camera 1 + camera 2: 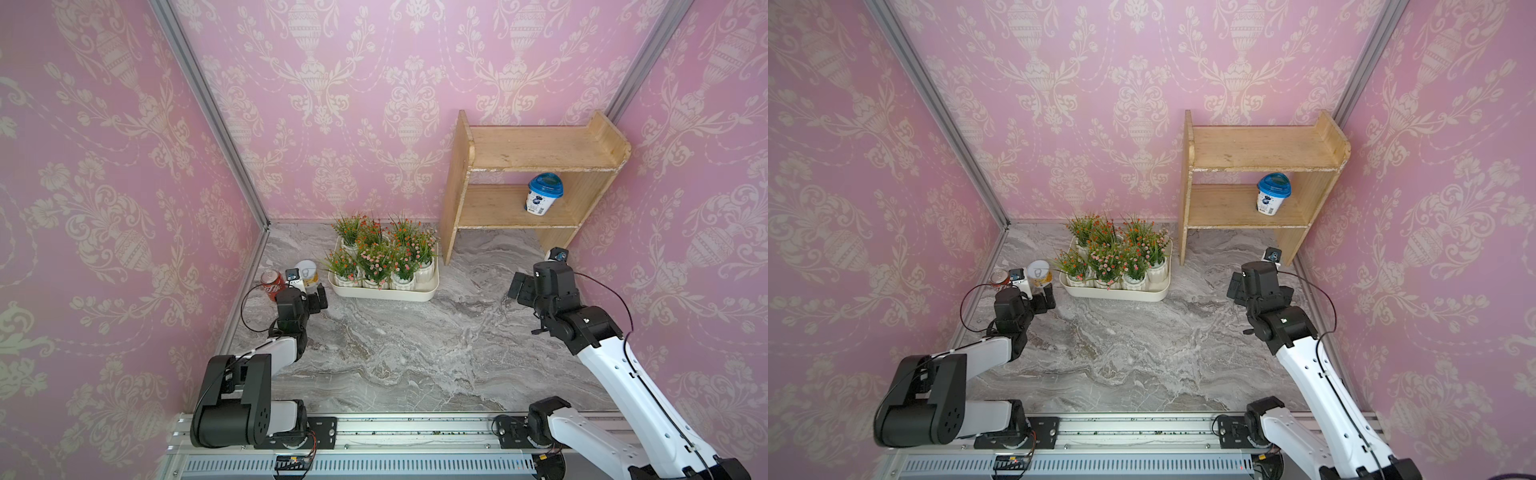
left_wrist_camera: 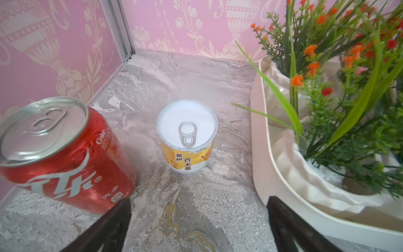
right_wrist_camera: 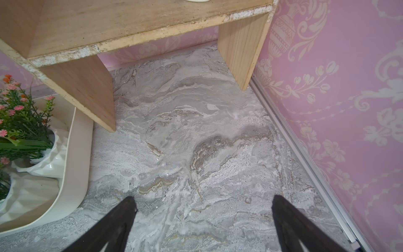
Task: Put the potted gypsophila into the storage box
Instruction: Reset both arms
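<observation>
The storage box (image 1: 382, 295) (image 1: 1115, 294) is a cream-white tub at the back centre of the marble table. It holds several potted gypsophila (image 1: 376, 262) (image 1: 1108, 259) in white pots, with orange, red and pink blooms. My left gripper (image 1: 318, 297) (image 2: 199, 200) is open and empty, just left of the box's left end. One finger is close to the box wall (image 2: 261, 152), the other close to a cola can. My right gripper (image 1: 517, 286) (image 3: 202, 200) is open and empty over bare table, right of the box (image 3: 76, 163).
A red cola can (image 1: 272, 284) (image 2: 61, 152) and a yellow peach can (image 1: 307, 272) (image 2: 187, 135) stand left of the box. A wooden shelf unit (image 1: 536, 145) (image 3: 130, 26) at the back right holds a blue-lidded cup (image 1: 544, 193). Pink walls close three sides.
</observation>
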{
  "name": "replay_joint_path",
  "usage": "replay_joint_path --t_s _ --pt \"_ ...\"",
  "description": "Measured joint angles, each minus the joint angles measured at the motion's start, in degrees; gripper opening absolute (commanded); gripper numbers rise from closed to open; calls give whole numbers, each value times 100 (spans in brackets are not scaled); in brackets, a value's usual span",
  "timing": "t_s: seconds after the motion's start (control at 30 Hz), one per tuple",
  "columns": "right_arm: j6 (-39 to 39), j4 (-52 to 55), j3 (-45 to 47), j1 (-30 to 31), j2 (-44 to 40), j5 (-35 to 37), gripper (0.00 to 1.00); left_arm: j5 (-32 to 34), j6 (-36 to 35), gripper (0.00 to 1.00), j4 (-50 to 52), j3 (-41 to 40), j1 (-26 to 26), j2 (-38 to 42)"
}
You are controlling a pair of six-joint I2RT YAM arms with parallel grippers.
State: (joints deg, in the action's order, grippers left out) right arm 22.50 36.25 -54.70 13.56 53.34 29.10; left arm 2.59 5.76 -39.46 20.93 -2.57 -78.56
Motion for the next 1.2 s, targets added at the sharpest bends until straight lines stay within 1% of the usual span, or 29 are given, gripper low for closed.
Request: replay_joint_path --t_s 0.23,0.43,0.53,0.63,0.9,1.1,1.2 --pt "-44 -131 188 -9 -160 179 100 31 -103 99 -981 -83 0 -697" --pt "-92 -831 933 -11 -680 358 100 -28 -177 99 -1969 -330 0 -1453" --pt "-203 -1132 1222 -11 -870 402 100 -35 -186 99 -2096 -402 0 -1532" --pt "-339 -1335 1327 -11 -850 393 100 -55 -188 99 -2203 -382 0 -1530" --pt "-778 -1834 1401 -11 -118 372 100 -92 -197 99 -2175 -264 0 -1530" --pt "-1447 -2900 2098 -50 -2 256 99 -166 -227 99 -2146 -264 0 -1530" --pt "-1703 -3519 2507 -122 125 70 100 -199 -229 99 -2103 -260 0 -1530"
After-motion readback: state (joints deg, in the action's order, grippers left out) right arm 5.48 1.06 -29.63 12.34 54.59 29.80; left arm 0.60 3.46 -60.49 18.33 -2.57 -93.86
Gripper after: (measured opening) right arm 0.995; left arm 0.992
